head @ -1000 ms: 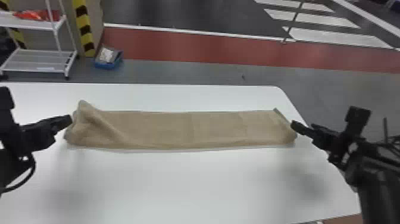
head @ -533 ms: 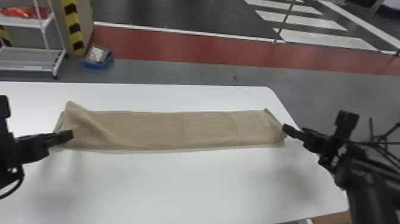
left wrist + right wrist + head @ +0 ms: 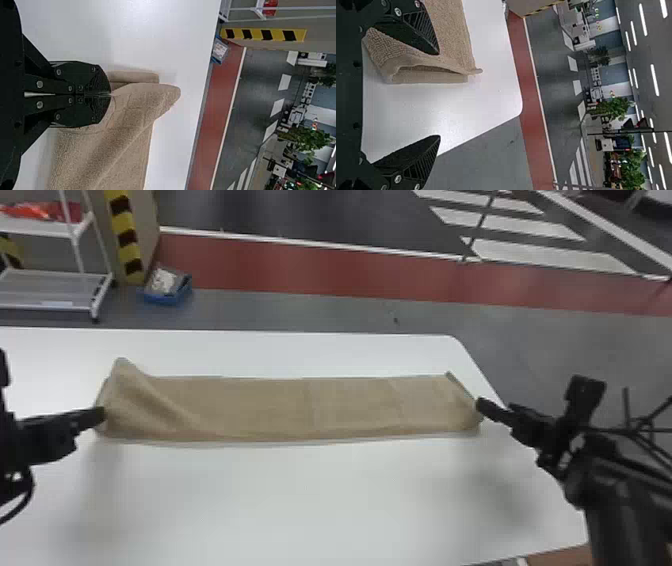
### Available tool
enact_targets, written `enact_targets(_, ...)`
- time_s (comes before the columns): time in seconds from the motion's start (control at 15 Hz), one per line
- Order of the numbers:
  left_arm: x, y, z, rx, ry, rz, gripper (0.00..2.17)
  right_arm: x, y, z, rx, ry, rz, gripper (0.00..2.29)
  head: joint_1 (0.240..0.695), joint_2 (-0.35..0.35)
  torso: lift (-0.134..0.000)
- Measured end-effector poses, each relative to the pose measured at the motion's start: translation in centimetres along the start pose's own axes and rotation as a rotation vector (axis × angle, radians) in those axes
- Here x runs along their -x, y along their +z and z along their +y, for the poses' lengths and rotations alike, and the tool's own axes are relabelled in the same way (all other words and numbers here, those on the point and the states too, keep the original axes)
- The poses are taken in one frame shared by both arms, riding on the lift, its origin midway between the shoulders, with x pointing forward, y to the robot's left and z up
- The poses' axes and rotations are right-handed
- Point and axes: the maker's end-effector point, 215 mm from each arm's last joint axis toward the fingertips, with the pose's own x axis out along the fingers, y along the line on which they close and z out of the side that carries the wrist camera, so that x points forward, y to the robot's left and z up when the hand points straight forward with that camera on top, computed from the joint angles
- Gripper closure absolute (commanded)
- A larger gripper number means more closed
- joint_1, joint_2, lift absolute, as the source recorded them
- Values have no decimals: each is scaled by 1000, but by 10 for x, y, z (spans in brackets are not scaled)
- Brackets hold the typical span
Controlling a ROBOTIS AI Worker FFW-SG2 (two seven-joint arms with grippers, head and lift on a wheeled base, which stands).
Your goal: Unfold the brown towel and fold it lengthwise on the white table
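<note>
**Long axis of the brown towel (image 3: 270, 405).** It ran left to right on the white table (image 3: 320, 500). The left gripper (image 3: 111, 94), closed, apparently pinched the left end; the right gripper (image 3: 439, 95), fingers parted, stood at the opposite end, towel leftward.

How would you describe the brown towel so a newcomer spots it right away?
Start at the white table. Across it lies the brown towel, a long strip from left to right, its left end rucked into a raised fold. Unlike the black left gripper and right gripper at its ends, it's brown cloth.
</note>
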Motion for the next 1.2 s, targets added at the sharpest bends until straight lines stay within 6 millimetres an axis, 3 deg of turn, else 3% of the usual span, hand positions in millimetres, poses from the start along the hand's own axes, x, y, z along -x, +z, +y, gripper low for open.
enact_targets(0.47, 23, -7, 9, -10, 17, -24, 967, 1, 2, -2, 5, -4, -9, 151, 695, -237, -123)
enact_targets(0.6, 24, -10, 8, -12, 19, -24, 225, 1, 1, -1, 6, -1, -8, 151, 695, -237, -123)
enact_targets(0.67, 25, -10, 8, -12, 22, -24, 22, 0, 0, 1, 6, 1, -4, 151, 695, -236, -123)
enact_targets(0.93, 32, -8, 21, -8, 49, -37, 26, -2, -3, 11, 3, 15, 3, 188, 695, -215, -123)
enact_targets(1.2, 39, 0, 33, -1, 72, -65, 26, -8, -3, 42, -4, 56, 21, 390, 695, -171, -123)
